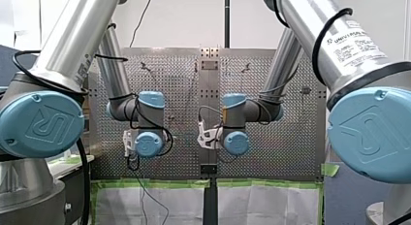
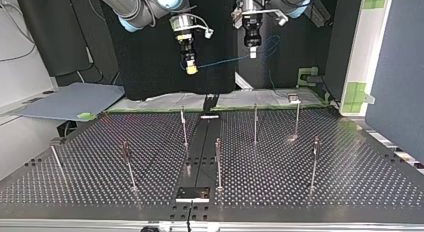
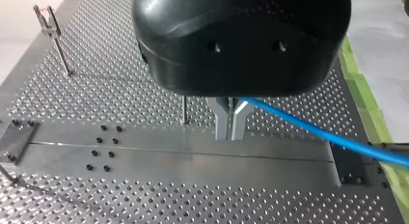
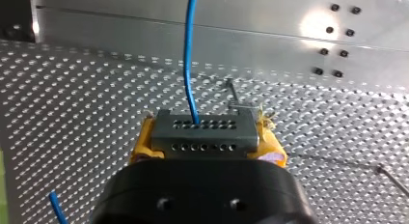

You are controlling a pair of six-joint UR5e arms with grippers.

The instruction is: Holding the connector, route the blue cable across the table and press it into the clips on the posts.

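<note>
My right gripper [image 4: 202,139] has yellow pads [image 4: 140,142] shut on a grey connector [image 4: 202,130] with rows of small holes. The blue cable [image 4: 189,50] leaves the connector's face and runs ahead over the plate. My left gripper [image 3: 230,132] has its metal fingers shut on the blue cable [image 3: 328,134], which trails away to one side. In the top view both grippers hang high above the far edge of the table: my right gripper [image 2: 190,68] at the left, my left gripper [image 2: 253,53] at the right, with the cable [image 2: 225,60] strung between them.
Several thin posts with clips stand on the perforated table [image 2: 350,182], among them ones at post [image 2: 183,124], post [image 2: 255,123] and post [image 2: 218,162]. A smooth metal strip [image 2: 200,152] runs down the middle. Green tape [image 2: 356,94] marks the far edge.
</note>
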